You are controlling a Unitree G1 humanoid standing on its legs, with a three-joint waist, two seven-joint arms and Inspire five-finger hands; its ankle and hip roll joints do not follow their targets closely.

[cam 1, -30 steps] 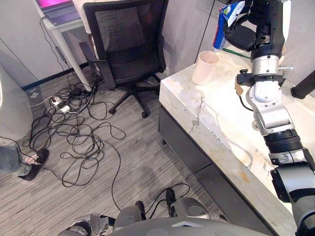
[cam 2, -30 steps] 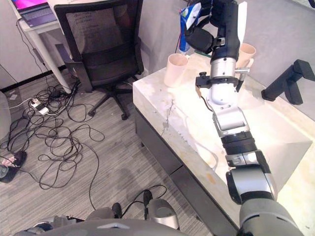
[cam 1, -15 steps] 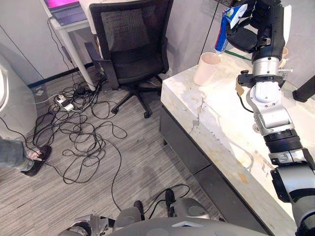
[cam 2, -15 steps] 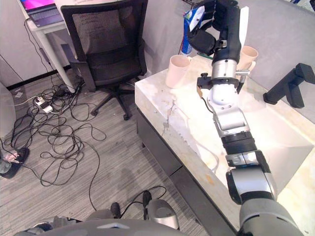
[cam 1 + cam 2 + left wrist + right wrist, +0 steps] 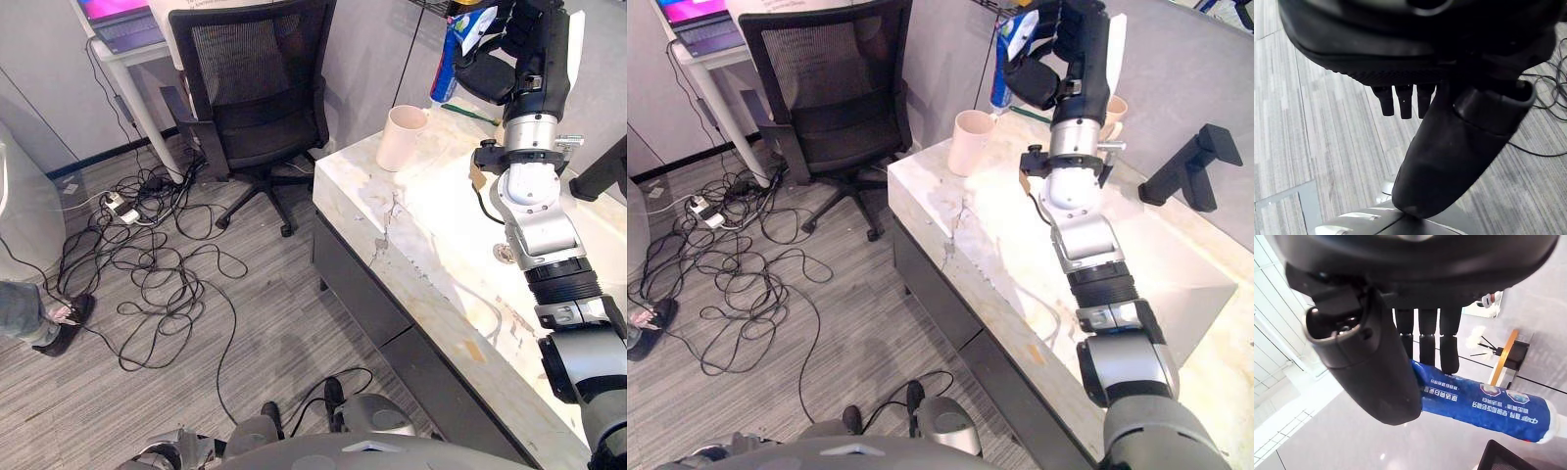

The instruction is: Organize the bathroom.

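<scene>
My right hand (image 5: pixel 493 76) is raised over the far end of the marble counter (image 5: pixel 431 245), shut on a blue toothpaste tube (image 5: pixel 452 51). In the right wrist view the thumb (image 5: pixel 1371 362) and fingers clamp the toothpaste tube (image 5: pixel 1488 404) near one end. A pale pink cup (image 5: pixel 402 137) stands upright on the counter's far left corner, below and left of the tube. A second pale cup (image 5: pixel 1114 110) peeks out behind my right arm. My left hand (image 5: pixel 1400 39) hangs over the grey floor, fingers relaxed and holding nothing.
A black faucet (image 5: pixel 1185 171) stands at the counter's right, beside the sink basin (image 5: pixel 1176 264). A black office chair (image 5: pixel 260 98) sits close to the counter's far left corner. Tangled cables (image 5: pixel 147 255) cover the floor. A person's shoe (image 5: pixel 64 323) rests at the left edge.
The whole picture has shifted a little, so the camera moved. My right hand still holds the toothpaste tube high in much the same place above the counter.
</scene>
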